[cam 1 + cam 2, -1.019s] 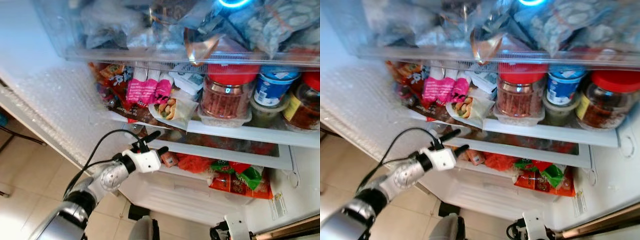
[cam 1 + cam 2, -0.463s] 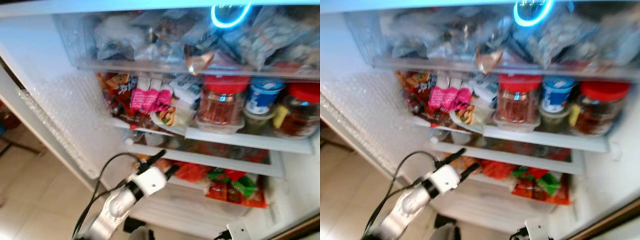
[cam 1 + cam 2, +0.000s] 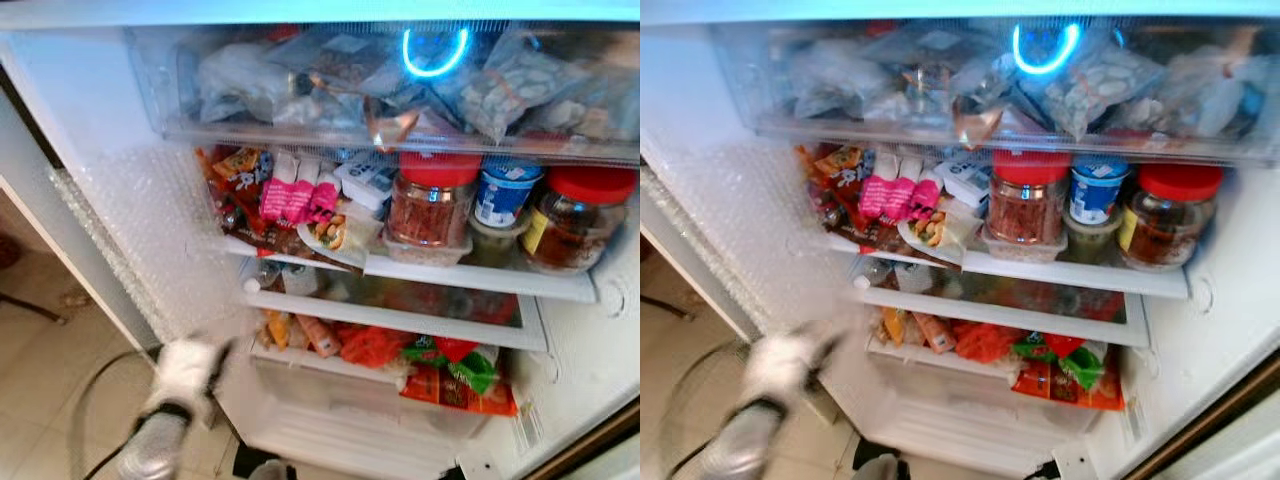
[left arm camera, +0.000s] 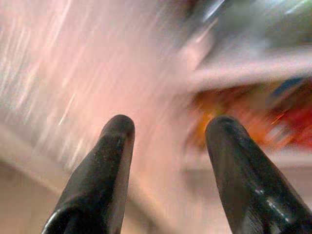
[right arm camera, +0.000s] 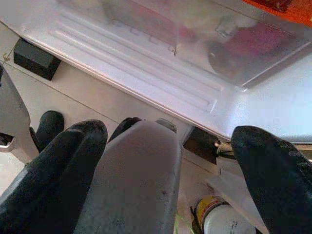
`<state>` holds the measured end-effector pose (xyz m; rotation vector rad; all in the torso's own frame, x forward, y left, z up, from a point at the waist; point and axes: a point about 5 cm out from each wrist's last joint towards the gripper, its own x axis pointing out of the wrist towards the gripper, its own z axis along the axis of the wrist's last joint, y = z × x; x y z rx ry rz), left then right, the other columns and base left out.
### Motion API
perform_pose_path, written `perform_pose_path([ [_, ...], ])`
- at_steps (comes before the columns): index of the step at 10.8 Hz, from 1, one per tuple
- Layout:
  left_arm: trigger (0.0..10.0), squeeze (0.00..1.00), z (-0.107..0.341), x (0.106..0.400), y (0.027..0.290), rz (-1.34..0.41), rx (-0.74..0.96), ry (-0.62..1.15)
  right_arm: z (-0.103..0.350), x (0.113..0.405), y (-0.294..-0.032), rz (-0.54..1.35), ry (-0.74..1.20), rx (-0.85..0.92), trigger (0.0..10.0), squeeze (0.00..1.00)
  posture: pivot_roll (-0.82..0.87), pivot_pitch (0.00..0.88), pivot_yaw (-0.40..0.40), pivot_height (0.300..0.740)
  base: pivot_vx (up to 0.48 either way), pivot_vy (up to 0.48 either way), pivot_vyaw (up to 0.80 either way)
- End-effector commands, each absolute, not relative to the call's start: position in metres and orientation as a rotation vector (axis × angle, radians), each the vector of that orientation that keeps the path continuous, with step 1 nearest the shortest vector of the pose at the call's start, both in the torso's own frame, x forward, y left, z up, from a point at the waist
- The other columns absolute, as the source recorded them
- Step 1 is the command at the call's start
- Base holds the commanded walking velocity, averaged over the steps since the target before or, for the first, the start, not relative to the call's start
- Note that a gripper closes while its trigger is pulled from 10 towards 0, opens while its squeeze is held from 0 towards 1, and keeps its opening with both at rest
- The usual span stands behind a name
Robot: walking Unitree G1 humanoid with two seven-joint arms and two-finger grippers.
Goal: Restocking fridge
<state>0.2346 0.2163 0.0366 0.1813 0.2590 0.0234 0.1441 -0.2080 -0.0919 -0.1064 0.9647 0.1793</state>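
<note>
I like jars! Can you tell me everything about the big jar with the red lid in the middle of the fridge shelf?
The middle jar is clear, looks like plastic or glass, and has a wide red screw lid. It is nearly full of reddish-brown bits. It stands upright on the white shelf, seemingly on top of a shallow clear tub. A blue-and-white tub stands close on its right, and a wrapped snack lies to its left. A clear drawer hangs just above its lid.

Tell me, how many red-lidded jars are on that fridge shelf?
2. One jar sits mid-shelf beside the blue-topped tub; the other jar stands at the shelf's right end. More could be hidden behind the packets on the left.
</note>
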Motion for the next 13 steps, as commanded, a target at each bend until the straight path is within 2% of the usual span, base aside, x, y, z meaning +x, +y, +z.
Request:
perform_pose_path([
  [1, 10.0, 0.0, 0.01, 0.224, 0.23, 0.103, 0.124, 0.421, -0.106, 0.106, -0.21, 0.193, 1.133, -0.113, 10.0, 0.0, 0.02, 0.0, 0.025, 0.64, 0.0, 0.0, 0.0],
  [3, 10.0, 0.0, -0.024, 0.21, 0.251, 0.223, 0.029, 0.582, -0.104, 0.115, -0.209, 0.14, 1.117, -0.066, 10.0, 0.0, 0.01, 0.0, 0.014, 0.64, 0.0, 0.0, 0.0],
  [5, 10.0, 0.0, -0.053, 0.194, 0.25, 0.225, -0.042, 0.76, -0.099, 0.122, -0.231, -0.208, 1.049, 0.188, 10.0, 0.0, 0.0, 0.0, 0.023, 0.64, 0.0, 0.0, 0.0],
  [6, 10.0, 0.0, -0.062, 0.188, 0.244, 0.189, -0.013, 0.823, -0.099, 0.12, -0.233, -0.27, 1.04, 0.242, 10.0, 0.0, 0.0, 0.0, 0.023, 0.64, 0.0, 0.0, 0.0],
  [10, 10.0, 0.0, -0.073, 0.176, 0.245, 0.225, -0.035, 0.897, -0.101, 0.116, -0.23, -0.276, 1.049, 0.272, 10.0, 0.0, -0.03, 0.0, 0.046, 0.64, 0.0, 0.0, 0.0],
  [13, 10.0, 0.0, -0.079, 0.161, 0.255, 0.224, -0.012, 0.958, -0.102, 0.117, -0.228, -0.258, 1.052, 0.271, 10.0, 0.0, -0.02, 0.0, 0.044, 0.64, 0.0, 0.0, 0.0],
])
